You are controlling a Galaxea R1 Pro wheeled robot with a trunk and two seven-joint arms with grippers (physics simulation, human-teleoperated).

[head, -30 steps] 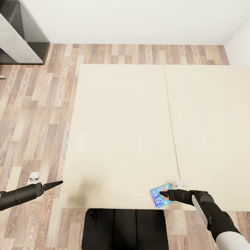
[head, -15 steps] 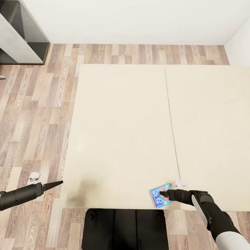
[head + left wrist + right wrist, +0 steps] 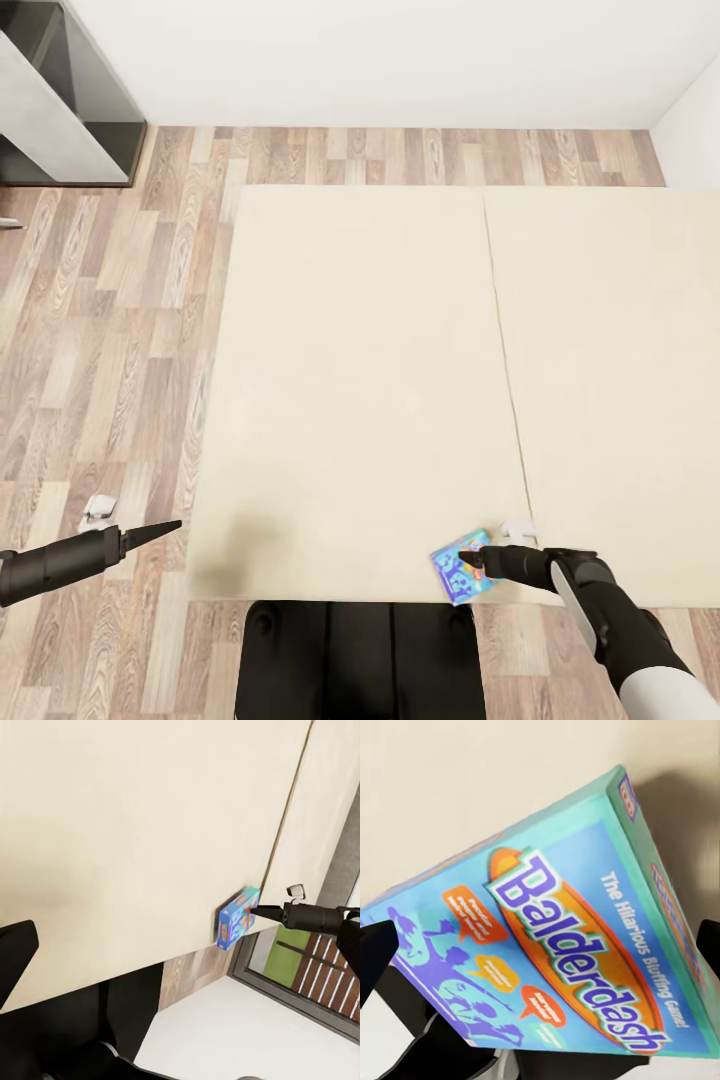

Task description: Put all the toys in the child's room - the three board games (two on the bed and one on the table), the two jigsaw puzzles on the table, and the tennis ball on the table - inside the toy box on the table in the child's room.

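One blue board game [image 3: 547, 945] — "Balderdash" legible by right wrist — at right hand [image 3: 470, 560].

Bed [image 3: 370, 380] lying across view, beige cover showing seam right of centre. Blue game box [image 3: 458, 566] held just above bed's near edge. Right gripper [image 3: 468, 556] touching box's right side; jaw state unclear. Left gripper [image 3: 160, 528] hovering over floor [image 3: 100, 340] beside bed's left edge, fingers wide apart. Dark shelf [image 3: 60, 100] standing at far left corner by white wall [image 3: 380, 60].
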